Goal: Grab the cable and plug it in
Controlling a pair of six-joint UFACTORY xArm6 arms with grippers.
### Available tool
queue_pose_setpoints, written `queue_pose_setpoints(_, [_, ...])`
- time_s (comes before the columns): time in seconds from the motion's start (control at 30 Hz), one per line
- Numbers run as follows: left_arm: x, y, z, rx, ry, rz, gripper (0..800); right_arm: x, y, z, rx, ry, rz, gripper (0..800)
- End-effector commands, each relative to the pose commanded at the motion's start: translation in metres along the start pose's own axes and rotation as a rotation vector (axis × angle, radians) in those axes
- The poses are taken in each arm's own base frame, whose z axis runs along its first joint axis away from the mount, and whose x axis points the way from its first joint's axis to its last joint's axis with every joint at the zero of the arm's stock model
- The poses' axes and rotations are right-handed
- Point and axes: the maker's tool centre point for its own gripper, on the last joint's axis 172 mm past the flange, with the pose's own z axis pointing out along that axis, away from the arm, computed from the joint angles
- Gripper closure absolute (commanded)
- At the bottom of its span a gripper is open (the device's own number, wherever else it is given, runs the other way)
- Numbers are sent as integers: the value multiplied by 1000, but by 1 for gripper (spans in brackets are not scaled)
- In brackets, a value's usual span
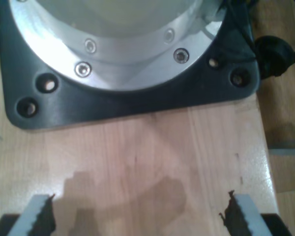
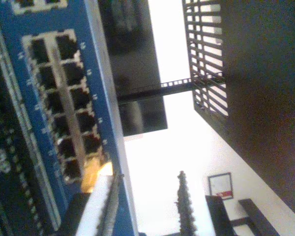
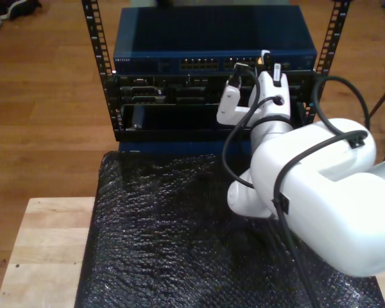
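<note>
Yellow-orange and light, the cable (image 2: 96,172) shows as a small bit pinched in my second gripper (image 2: 105,206) at the blue switch's (image 2: 54,98) ports, about twelve o'clock in the exterior view; its clear plug likely snaps easily, so grip just behind it, while my first gripper (image 1: 137,216) hangs spread over bare wood.

The first wrist view is looking soft and slightly blurred, with glare shining off the metal flange (image 1: 132,54) and faint shadows lying on the table (image 1: 152,157). The second wrist view is blowing out to white behind the dark rack frame (image 2: 250,73), leaving the blue switch (image 2: 64,108) hazy. The exterior view is showing dim, warm, even light, with the white arm (image 3: 314,186) glowing brightly.
</note>
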Motion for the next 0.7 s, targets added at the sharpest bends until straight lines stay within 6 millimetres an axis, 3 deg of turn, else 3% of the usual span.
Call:
queue_pose_setpoints(0.37, [0, 0, 0, 0, 0, 0, 0, -19, 15, -39, 149, 8, 3, 411])
queue_pose_setpoints(0.53, [0, 0, 0, 0, 0, 0, 0, -34, 30, -38, 205, -1, 25, 395])
queue_pose_setpoints(0.63, [0, 0, 0, 0, 0, 0, 0, -54, 37, -34, 250, -6, 20, 347])
queue_pose_setpoints(0.7, [0, 0, 0, 0, 0, 0, 0, -61, 30, -32, 309, 4, 6, 281])
